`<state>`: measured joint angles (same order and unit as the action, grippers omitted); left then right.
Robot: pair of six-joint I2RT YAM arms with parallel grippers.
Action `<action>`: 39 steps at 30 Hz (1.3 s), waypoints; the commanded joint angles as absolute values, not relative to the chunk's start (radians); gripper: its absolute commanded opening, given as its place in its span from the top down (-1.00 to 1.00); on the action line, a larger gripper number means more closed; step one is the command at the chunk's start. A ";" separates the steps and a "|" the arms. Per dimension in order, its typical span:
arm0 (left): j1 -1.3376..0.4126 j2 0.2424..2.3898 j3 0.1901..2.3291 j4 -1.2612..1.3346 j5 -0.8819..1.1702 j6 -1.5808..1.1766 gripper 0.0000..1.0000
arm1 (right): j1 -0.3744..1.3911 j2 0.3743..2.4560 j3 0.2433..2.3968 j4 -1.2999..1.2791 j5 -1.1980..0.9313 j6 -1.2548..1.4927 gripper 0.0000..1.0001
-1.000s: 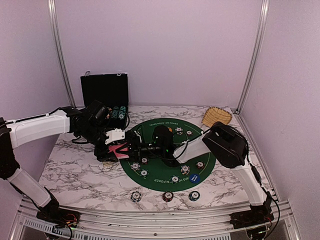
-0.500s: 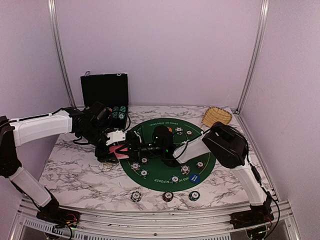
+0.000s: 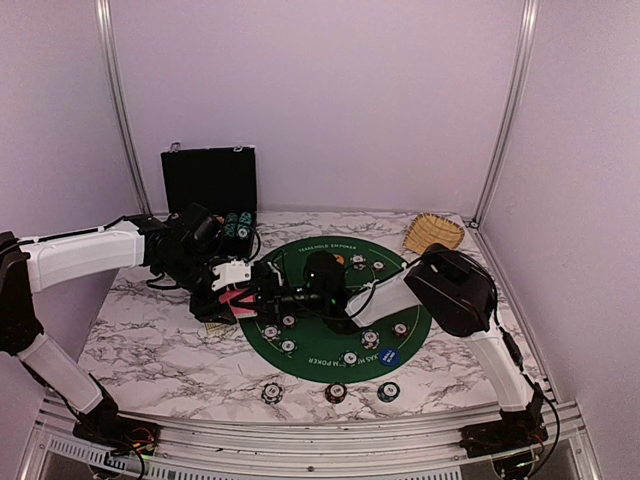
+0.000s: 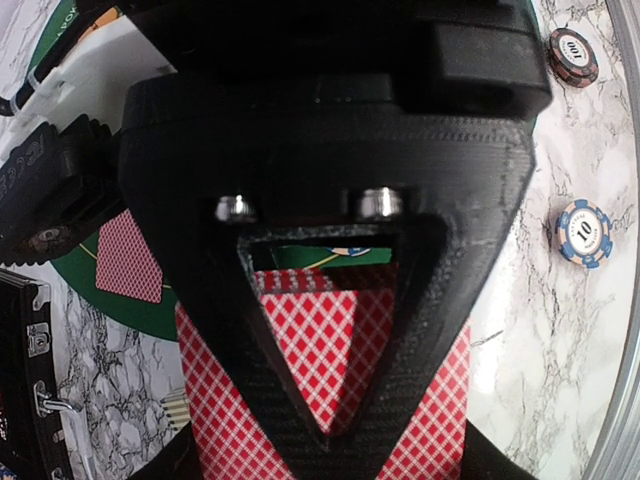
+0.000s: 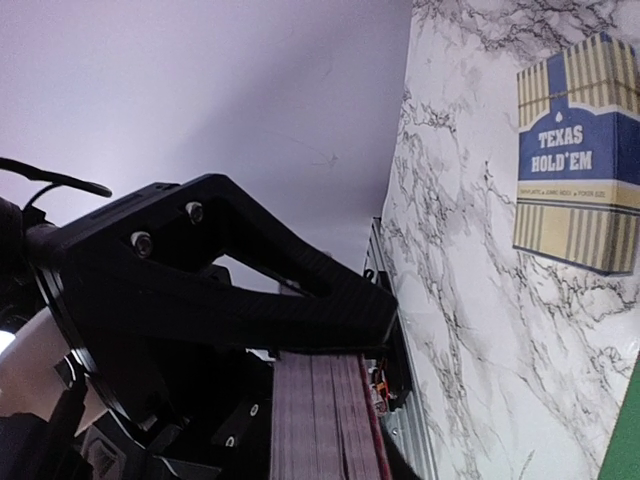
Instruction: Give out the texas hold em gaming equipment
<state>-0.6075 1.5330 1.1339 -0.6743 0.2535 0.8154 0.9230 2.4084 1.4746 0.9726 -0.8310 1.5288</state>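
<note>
In the top view my two arms meet over the left edge of the green poker mat (image 3: 400, 305). My right gripper (image 3: 270, 297) is shut on a deck of red-backed playing cards (image 5: 320, 420), seen edge-on in the right wrist view. My left gripper (image 4: 325, 440) is gripping that same deck; its V-shaped finger shows over the cards. Another card (image 4: 128, 255) lies face down on the mat. Striped poker chips (image 3: 358, 260) sit around the mat, with a blue button (image 3: 389, 357). Three chips (image 3: 336, 392) lie on the marble in front.
A black hinged case (image 3: 210, 180) stands open at the back left and a wicker basket (image 3: 433, 232) at the back right. A blue-and-cream Texas Hold'em card box (image 5: 578, 150) lies on the marble below the left gripper. The table's metal rail (image 3: 300, 430) runs along the near edge.
My left gripper's jaws have closed onto the red-backed deck. Both arms have stayed nearly in place, the left shifting slightly.
</note>
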 commanded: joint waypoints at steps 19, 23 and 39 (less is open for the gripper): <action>-0.607 1.511 1.120 -0.693 0.261 0.839 0.29 | 0.925 2.376 1.530 0.788 -0.809 1.401 0.00; -0.607 1.506 1.121 -0.695 0.258 0.838 0.21 | 0.918 2.367 1.529 0.755 -0.805 1.381 0.00; -0.607 1.499 1.130 -0.694 0.239 0.832 -0.24 | 0.917 2.346 1.518 0.735 -0.796 1.364 0.96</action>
<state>-0.6075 1.5311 1.1183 -0.6838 0.2260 0.8310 0.9199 2.3775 1.5078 0.7731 -0.8169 1.3903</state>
